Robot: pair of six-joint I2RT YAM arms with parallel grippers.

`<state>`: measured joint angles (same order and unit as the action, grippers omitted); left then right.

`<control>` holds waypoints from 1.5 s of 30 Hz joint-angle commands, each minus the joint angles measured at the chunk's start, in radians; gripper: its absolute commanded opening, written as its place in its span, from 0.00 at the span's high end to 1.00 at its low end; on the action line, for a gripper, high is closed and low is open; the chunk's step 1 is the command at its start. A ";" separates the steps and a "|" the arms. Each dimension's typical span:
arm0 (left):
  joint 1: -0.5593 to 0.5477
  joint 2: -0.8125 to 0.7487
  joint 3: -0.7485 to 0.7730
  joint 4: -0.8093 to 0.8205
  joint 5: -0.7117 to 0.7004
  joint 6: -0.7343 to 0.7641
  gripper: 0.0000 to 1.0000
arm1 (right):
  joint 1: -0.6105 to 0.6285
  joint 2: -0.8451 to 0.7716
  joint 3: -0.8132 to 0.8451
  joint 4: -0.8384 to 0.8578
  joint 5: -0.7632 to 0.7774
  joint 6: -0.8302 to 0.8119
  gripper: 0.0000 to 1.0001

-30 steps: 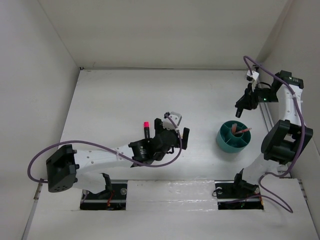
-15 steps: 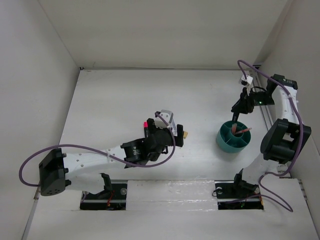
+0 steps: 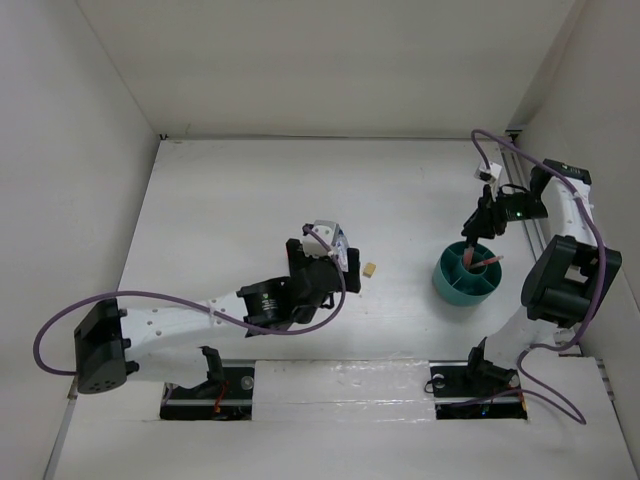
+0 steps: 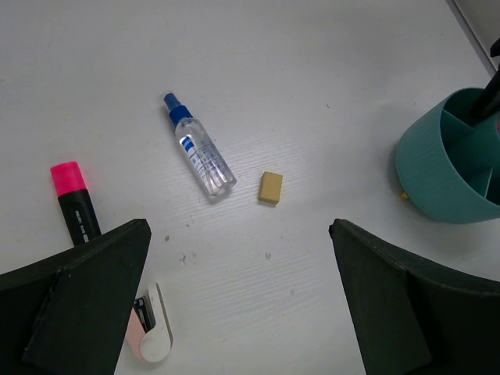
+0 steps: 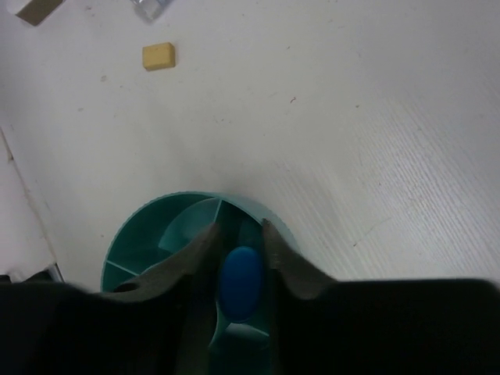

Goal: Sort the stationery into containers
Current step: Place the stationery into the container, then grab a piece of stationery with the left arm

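My right gripper [image 3: 479, 228] is shut on the blue-capped highlighter [image 5: 240, 283] and holds it upright, cap up, with its lower end in a compartment at the rim of the teal organiser cup [image 3: 441, 280]. The cup also shows in the right wrist view [image 5: 156, 215] and the left wrist view [image 4: 437, 168]. A pink-orange pen [image 3: 486, 262] leans inside it. My left gripper [image 4: 238, 234] is open and empty above the table. Ahead of it lie the clear blue-capped bottle [image 4: 199, 156], the tan eraser [image 4: 270, 187], the pink-capped highlighter [image 4: 74, 203] and the pinkish stapler [image 4: 152, 336].
The eraser [image 3: 370, 269] lies between my left gripper [image 3: 345, 262] and the cup. White walls close in the table at the back and on both sides. The right arm's base stands close to the cup's right side.
My left gripper has drawn back to the left, uncovering the eraser. My right gripper has moved down and inward with the highlighter until it reaches into the cup.
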<state>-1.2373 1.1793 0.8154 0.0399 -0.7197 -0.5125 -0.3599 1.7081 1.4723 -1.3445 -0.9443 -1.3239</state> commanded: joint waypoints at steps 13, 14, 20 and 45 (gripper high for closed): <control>0.059 -0.033 0.018 -0.141 -0.075 -0.211 0.00 | -0.022 -0.094 0.043 -0.038 -0.083 -0.034 0.00; 0.071 -0.018 0.028 -0.165 -0.075 -0.266 0.00 | -0.022 -0.114 0.058 -0.038 -0.097 -0.009 0.00; 0.205 0.028 0.047 -0.337 -0.052 -0.448 0.00 | -0.022 -0.180 0.230 0.091 -0.076 0.334 0.00; 0.455 0.405 0.154 -0.400 0.177 -0.382 0.00 | 0.282 -0.522 0.019 0.637 0.363 0.985 0.00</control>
<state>-0.7898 1.5906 0.9283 -0.3382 -0.5499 -0.9268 -0.0731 1.2137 1.4940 -0.7765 -0.5308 -0.3408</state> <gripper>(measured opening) 0.997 0.999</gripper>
